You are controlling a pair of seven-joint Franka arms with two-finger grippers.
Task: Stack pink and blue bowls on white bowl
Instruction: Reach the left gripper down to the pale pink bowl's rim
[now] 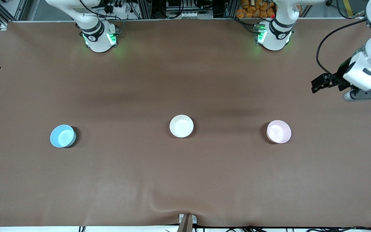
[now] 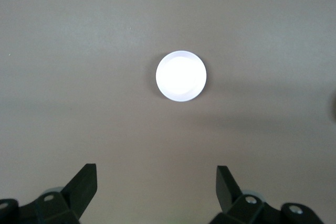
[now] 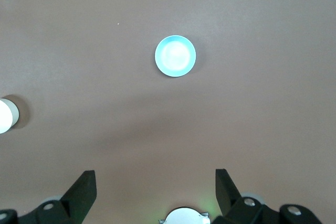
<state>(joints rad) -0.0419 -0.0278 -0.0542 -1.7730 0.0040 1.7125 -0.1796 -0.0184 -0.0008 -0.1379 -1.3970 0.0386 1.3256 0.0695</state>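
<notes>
The white bowl [image 1: 181, 126] stands in the middle of the table. The light blue bowl [image 1: 62, 136] stands toward the right arm's end and the pale pink bowl [image 1: 279, 131] toward the left arm's end, all three in a row and apart. My left gripper [image 1: 366, 94] hangs high over the table's left-arm end, open and empty [image 2: 156, 182]; its wrist view shows the pink bowl [image 2: 181, 75], washed out to near white. My right gripper [image 3: 156, 182] is open and empty, high over the right arm's end, and looks down on the blue bowl [image 3: 175, 56] and the white bowl's edge [image 3: 5, 115].
The brown table cover [image 1: 185, 180] has a small fold at its edge nearest the front camera. The arm bases [image 1: 99, 38] [image 1: 274, 37] stand along the table's edge farthest from that camera. The right arm's base also shows in the right wrist view [image 3: 184, 216].
</notes>
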